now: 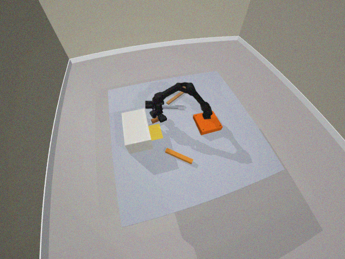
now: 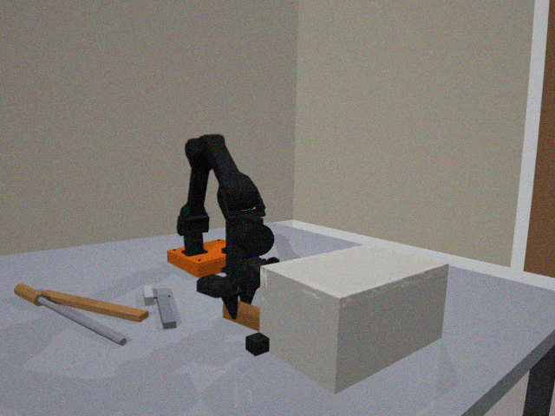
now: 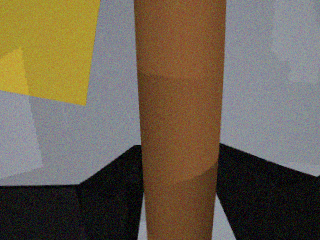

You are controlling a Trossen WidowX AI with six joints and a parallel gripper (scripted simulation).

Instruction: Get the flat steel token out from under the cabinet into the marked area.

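The white cabinet (image 1: 136,125) (image 2: 389,322) stands on the table. The yellow marked area (image 1: 156,131) (image 3: 45,55) lies against its front. My gripper (image 2: 239,308) (image 3: 175,152) is shut on the brown wooden handle (image 1: 153,120) (image 2: 248,316) (image 3: 180,100) of a tool, low over the table at the cabinet's front, beside the yellow area. The handle's far end is hidden behind the cabinet's corner in the exterior view, and the rest of the tool is hidden. The steel token and the vent slots do not show in any view.
A small black cube (image 2: 257,343) sits by the cabinet's corner. An orange bar (image 1: 178,156) lies beyond the yellow area. A wooden stick (image 1: 175,97) (image 2: 98,306), a grey rod (image 2: 82,321) with a wooden handle and a grey angled piece (image 2: 166,308) lie on the other side.
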